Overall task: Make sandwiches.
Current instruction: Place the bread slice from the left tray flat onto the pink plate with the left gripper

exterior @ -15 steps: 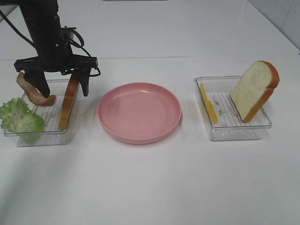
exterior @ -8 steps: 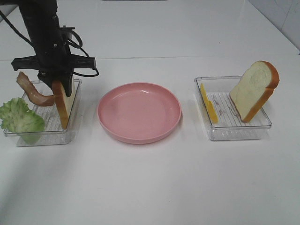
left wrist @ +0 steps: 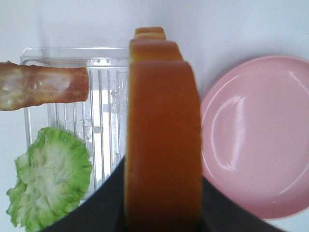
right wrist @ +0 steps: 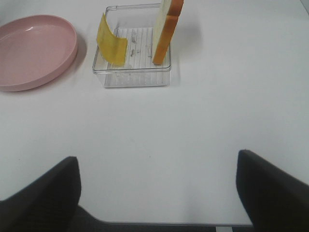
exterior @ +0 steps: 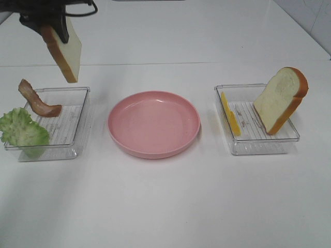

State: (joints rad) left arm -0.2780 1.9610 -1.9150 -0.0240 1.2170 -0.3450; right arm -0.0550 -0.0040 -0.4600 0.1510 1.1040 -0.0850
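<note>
While the table [exterior: 165, 206] carries three dishes in a row, the plate [exterior: 153, 123] sits in the middle between them, bare, with nothing stacked on it yet, so the sandwich looks not yet begun. Left tray [exterior: 83, 111] on one side, right tray [exterior: 258, 147] on the other, both near the plate but apart from it. Left gripper [exterior: 51, 23] is up high at the far left, jaws pinched on the top of a bread slice [exterior: 66, 51]. That slice hangs clear in the air, long axis pointing down with a slight tilt, and the crust edge faces the wrist camera [left wrist: 161, 145]. Key relation: in the left wrist view the left tray lies to one side of the hanging slice and the plate to the other. The plate is therefore below and toward the middle from the jaws, and the left arm is the nearer one. My guess is that the move is sideways and down, and the slice needs tipping flat because it hangs on edge. Second bread slice [exterior: 279, 101] leans upright in the right tray. Right gripper [right wrist: 157, 193] is well back from that tray, jaws spread wide, nothing between them. Lettuce [exterior: 23, 129] drapes over the left tray's outer corner. Bacon [exterior: 36, 101] rests at that tray's far side, and cheese [exterior: 230, 113] stands on edge against the right tray's plate-side wall.
</note>
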